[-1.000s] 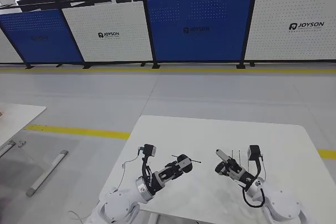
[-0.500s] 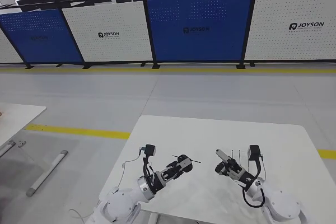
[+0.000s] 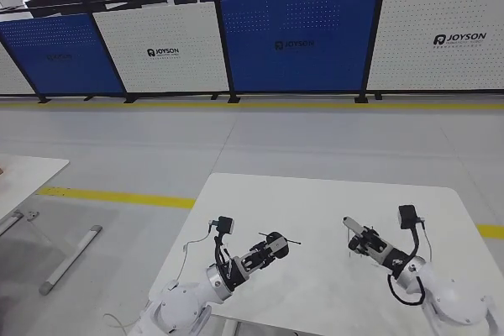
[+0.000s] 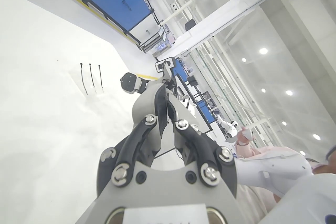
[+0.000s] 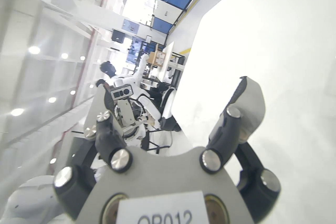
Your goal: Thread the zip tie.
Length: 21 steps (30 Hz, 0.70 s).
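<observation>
left claw (image 3: 278,243), lower middle, is clenched on the zip tie (image 3: 291,242), right claw (image 3: 351,225) is released and well apart, so a sloppy grab could knock that skinny tail askew

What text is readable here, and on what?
White perforated wall panels: dark brand logo, left unquoted.
Blue perforated wall panels: same logo, faint.
White paper label on right wrist mount: short code, cut by picture edge.
White paper label on left wrist mount: cut off, unreadable.

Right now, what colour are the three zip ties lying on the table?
Black zip ties; clearest in the left wrist view.
</observation>
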Available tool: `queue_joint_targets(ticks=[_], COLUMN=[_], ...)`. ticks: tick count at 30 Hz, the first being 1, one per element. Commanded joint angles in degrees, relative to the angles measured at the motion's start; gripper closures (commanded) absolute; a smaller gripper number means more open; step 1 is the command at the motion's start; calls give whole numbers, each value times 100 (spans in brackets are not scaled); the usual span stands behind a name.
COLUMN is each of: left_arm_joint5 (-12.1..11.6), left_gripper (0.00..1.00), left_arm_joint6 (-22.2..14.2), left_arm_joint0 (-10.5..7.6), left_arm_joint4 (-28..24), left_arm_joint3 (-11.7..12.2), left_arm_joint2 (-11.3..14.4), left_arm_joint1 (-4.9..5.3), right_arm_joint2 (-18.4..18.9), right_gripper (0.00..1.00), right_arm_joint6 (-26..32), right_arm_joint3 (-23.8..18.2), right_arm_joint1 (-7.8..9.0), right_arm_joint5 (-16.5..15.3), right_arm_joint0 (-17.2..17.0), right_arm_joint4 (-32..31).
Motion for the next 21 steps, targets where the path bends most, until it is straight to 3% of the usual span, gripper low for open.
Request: queue_joint_targets(ticks=[1,19,21], left_arm_joint5=[0,0,0], left_gripper=[100,100,100], left_arm_joint6=[0,0,0], left_arm_joint0=[0,0,0], left_arm_joint4=[0,0,0], left_arm_joint3=[0,0,0], left_arm_joint2=[0,0,0], left_arm_joint1=[0,0,0], right_arm_joint2=[-44,-55,-34], right_gripper=[0,0,0], right_arm_joint6=[532,618,780], right_arm_joint3=[-18,2,6], right_arm_joint1=[38,39,69], right_arm_joint5=[385,402,492], right_arm_joint0=[162,181,281], right_arm_joint4=[-404,-352,-663])
